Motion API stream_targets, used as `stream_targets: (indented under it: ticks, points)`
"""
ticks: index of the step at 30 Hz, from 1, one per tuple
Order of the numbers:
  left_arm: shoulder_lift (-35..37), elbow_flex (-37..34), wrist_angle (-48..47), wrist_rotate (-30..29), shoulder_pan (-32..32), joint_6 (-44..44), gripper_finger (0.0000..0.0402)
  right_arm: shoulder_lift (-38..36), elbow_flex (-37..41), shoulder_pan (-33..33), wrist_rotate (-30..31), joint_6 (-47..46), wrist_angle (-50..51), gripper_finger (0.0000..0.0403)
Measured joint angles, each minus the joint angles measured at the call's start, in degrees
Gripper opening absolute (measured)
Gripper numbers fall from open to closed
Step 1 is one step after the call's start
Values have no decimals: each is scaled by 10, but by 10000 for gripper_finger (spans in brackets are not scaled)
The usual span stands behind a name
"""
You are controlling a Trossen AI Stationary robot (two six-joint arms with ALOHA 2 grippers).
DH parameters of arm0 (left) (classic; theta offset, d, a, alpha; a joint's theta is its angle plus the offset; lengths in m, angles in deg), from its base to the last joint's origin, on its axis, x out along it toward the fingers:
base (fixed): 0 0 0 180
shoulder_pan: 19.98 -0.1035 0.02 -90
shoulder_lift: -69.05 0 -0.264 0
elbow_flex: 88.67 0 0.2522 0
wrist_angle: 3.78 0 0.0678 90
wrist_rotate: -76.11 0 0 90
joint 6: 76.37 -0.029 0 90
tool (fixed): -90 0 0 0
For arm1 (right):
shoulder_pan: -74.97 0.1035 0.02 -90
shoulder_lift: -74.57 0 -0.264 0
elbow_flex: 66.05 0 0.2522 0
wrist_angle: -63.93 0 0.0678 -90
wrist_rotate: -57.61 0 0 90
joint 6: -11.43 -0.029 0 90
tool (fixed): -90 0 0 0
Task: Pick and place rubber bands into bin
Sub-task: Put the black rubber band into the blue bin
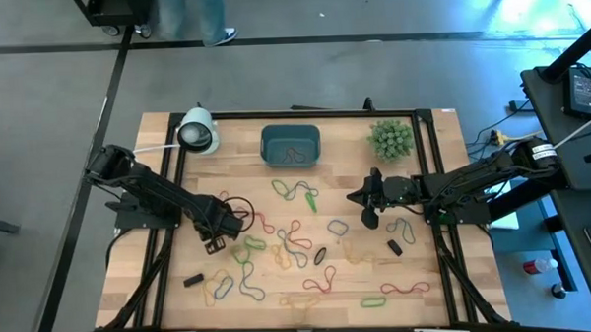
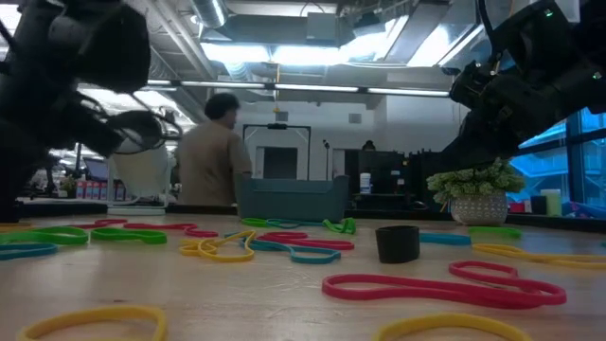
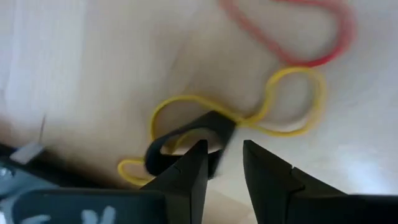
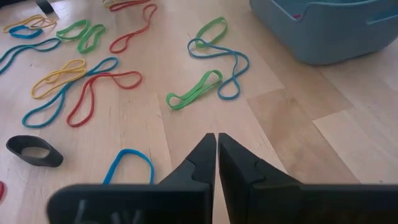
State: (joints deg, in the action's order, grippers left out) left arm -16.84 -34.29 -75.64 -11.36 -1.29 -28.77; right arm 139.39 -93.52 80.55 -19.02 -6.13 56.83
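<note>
Rubber bands (image 1: 296, 247) in red, green, yellow, blue and tan lie scattered across the wooden table (image 1: 448, 289), most of them in its middle and near half. At the far edge stands the bin (image 1: 291, 145), a teal tub with rounded corners; a few thin loops lie on its floor, their colours hard to tell. A white cylinder (image 1: 198, 130) lies to its left and a spiky green ball plant (image 1: 391, 139) stands to its right. The left gripper (image 3: 222, 163) hovers low over a yellow band (image 3: 292, 99) and a black ring (image 3: 186, 138), fingers slightly apart, holding nothing. The right gripper (image 4: 216, 149) hangs above bare wood near the bin, fingers closed and empty.
</note>
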Motion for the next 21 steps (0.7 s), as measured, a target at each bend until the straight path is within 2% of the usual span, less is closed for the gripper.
stream_targets:
  ticks: [4, 10, 15, 21]
  points:
    - [0, -14, -1, 0, 0, 12, 86, 0, 0, 0, 0, 0, 0, 23]
    - [0, -14, -1, 1, 0, -7, 10, 0, 0, 0, 0, 0, 0, 23]
    - [0, -2, -13, 26, 0, 1, 3, 0, 0, 0, 0, 1, 0, 23]
    - [0, 60, -89, 15, 0, 5, 3, 0, 0, 0, 1, 13, 0, 23]
